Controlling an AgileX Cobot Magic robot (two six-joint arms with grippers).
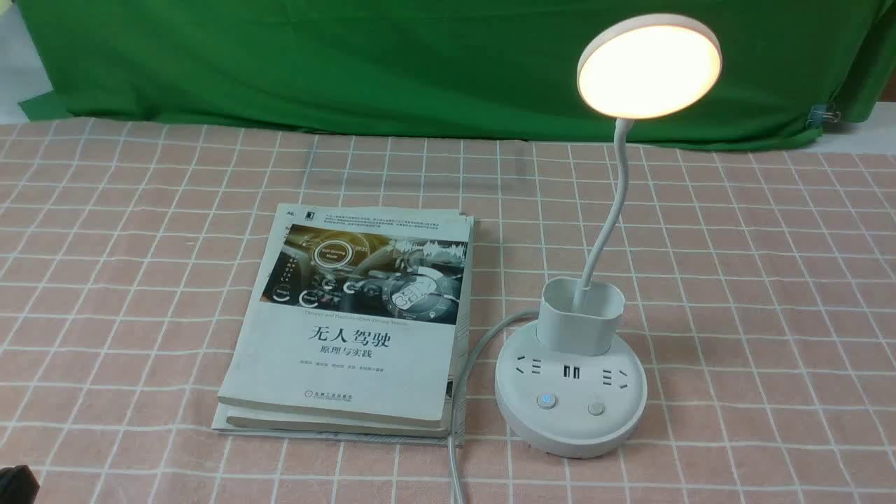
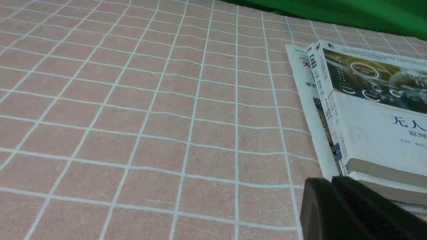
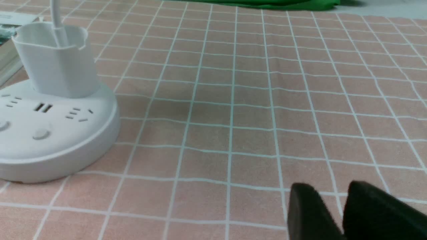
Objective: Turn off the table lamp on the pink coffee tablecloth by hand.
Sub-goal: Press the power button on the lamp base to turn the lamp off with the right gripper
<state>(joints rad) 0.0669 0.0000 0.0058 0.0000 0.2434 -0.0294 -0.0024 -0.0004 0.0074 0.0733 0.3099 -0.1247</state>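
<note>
The white table lamp (image 1: pixel 570 399) stands on the pink coffee tablecloth (image 1: pixel 770 280), right of centre. Its round disc head (image 1: pixel 649 66) glows warm. On the base, the left button (image 1: pixel 545 400) shows a blue light and the right button (image 1: pixel 596 408) is plain. The base also shows in the right wrist view (image 3: pixel 50 133). My right gripper (image 3: pixel 333 186) hovers low over the cloth to the lamp's right, well apart from it, jaws slightly apart and empty. My left gripper (image 2: pixel 332 181) is shut and empty near the books' corner; only a black corner of the left arm (image 1: pixel 14 483) shows in the front view.
Three stacked white books (image 1: pixel 357 329) lie left of the lamp, also seen in the left wrist view (image 2: pixel 373 120). The lamp's white cable (image 1: pixel 458 420) runs between books and base toward the front edge. A green backdrop cloth (image 1: pixel 350 63) hangs behind.
</note>
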